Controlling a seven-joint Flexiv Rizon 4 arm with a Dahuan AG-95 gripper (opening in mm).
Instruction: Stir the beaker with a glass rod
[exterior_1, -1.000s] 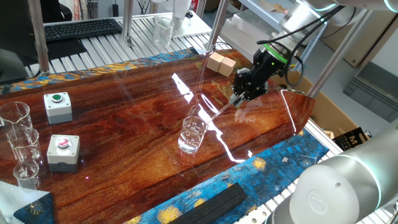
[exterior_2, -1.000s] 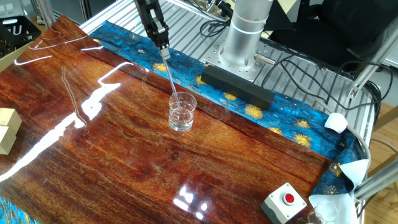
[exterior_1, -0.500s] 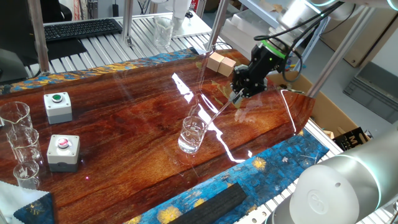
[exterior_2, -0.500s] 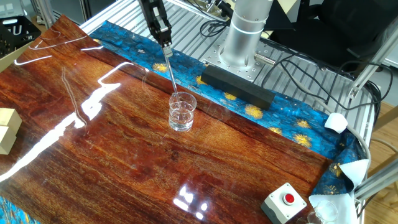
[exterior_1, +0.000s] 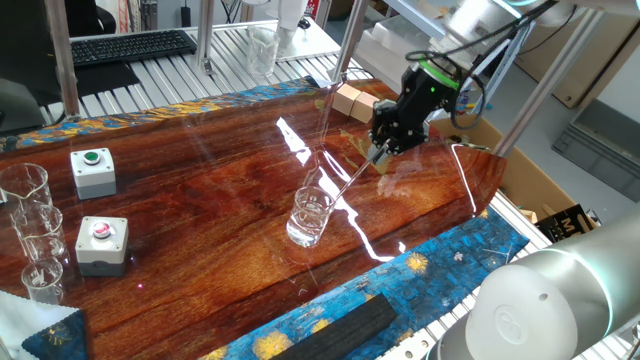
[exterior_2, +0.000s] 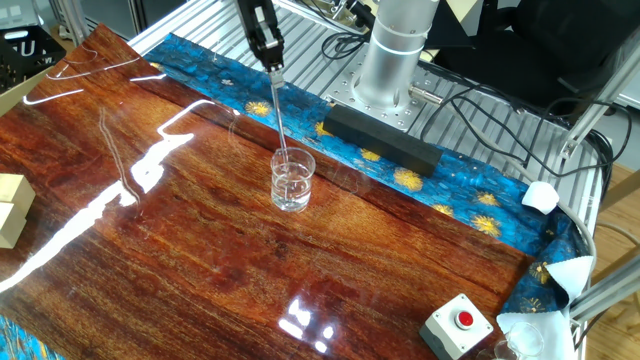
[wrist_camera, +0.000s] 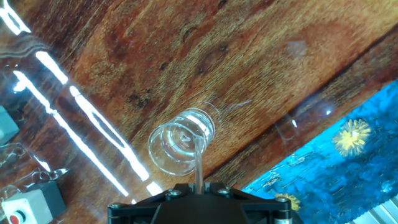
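Note:
The beaker (exterior_1: 310, 215) (exterior_2: 292, 181) (wrist_camera: 180, 144), a small clear glass with a flared rim, stands upright on the wooden table (exterior_1: 200, 200). A thin glass rod (exterior_1: 345, 184) (exterior_2: 279, 118) (wrist_camera: 199, 163) slants from my gripper down into it, its lower end inside the glass. My gripper (exterior_1: 381, 152) (exterior_2: 273, 66) (wrist_camera: 199, 185) hangs above and to one side of the beaker, shut on the rod's upper end. In the hand view the rod runs straight out from between the jaws into the beaker's mouth.
Two grey button boxes (exterior_1: 93, 171) (exterior_1: 103, 243) and a row of clear beakers (exterior_1: 30, 235) stand at the table's left. Wooden blocks (exterior_1: 356, 101) lie behind my gripper. A black bar (exterior_2: 378, 138) rests on the blue cloth (exterior_2: 440, 180). One of the two button boxes (exterior_2: 458, 323) is near a corner.
My gripper has shifted a little with the rod's top end, tilting the rod more upright over the beaker. The rod's lower end stays inside the glass; the beaker has not moved.

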